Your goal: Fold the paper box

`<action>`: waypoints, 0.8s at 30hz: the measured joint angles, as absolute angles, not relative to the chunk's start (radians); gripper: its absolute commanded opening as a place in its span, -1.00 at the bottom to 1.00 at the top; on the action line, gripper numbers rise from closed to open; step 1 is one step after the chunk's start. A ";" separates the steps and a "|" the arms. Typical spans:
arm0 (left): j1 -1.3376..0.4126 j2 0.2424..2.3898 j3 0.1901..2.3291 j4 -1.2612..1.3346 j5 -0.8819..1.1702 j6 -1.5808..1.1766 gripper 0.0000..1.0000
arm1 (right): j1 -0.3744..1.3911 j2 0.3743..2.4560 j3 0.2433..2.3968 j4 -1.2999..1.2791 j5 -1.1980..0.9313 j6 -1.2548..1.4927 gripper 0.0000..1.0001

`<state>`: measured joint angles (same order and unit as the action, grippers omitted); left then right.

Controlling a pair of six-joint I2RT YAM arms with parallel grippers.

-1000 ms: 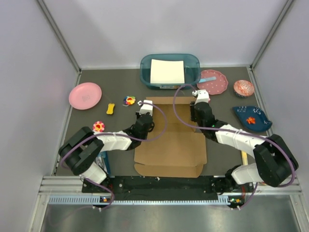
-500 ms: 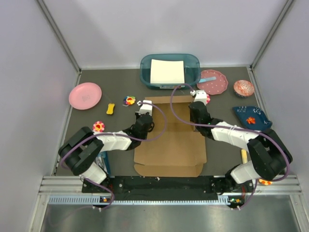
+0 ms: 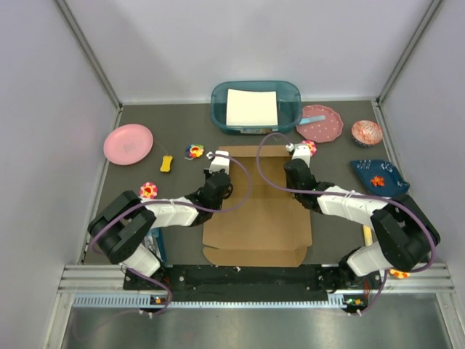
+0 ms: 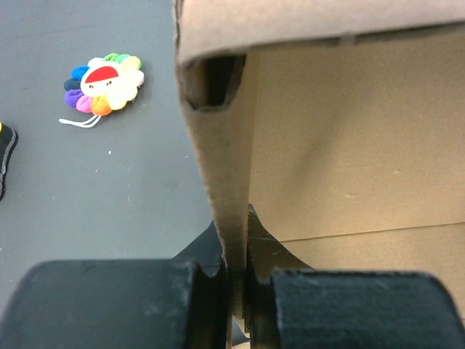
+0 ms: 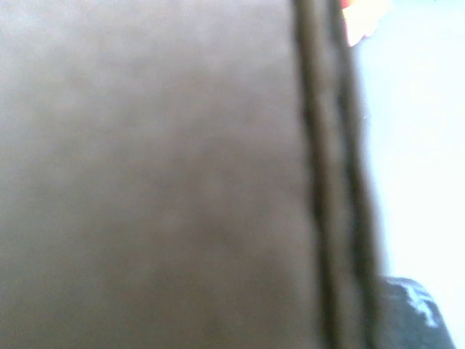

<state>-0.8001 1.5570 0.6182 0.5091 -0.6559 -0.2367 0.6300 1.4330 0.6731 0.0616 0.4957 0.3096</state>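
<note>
While left pincer (image 4: 236, 283) clamps paper box (image 4: 341, 145) wall | right pincer (image 3: 293, 157) grip unclear (view blurred).

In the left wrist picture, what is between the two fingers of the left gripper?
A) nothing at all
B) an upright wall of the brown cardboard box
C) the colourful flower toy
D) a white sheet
B: the left gripper is closed on the thin upright wall of the paper box, while the flower toy lies apart on the table.
</note>
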 measured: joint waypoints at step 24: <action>-0.820 1.580 0.619 0.538 -0.731 -0.241 -1.00 | 0.654 0.871 0.593 -0.104 0.348 0.318 0.98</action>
